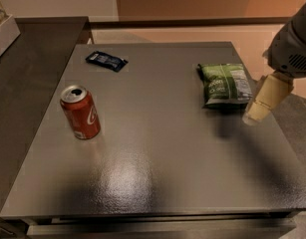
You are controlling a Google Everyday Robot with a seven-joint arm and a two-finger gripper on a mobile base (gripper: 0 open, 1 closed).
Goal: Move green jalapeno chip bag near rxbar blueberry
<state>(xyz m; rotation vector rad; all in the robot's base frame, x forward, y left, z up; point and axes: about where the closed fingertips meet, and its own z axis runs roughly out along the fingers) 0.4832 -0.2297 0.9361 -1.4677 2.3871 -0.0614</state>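
The green jalapeno chip bag (225, 84) lies flat on the right side of the grey table (157, 153). The rxbar blueberry (106, 60), a small dark blue wrapper, lies at the table's far left. My gripper (262, 103) hangs from the arm at the right edge of the view, just right of the bag's near corner and a little above the table. It holds nothing that I can see.
A red soda can (80, 112) stands upright on the left side of the table, nearer than the bar. A dark counter (23, 83) adjoins the table on the left, with a pale box (3, 31) at its far corner.
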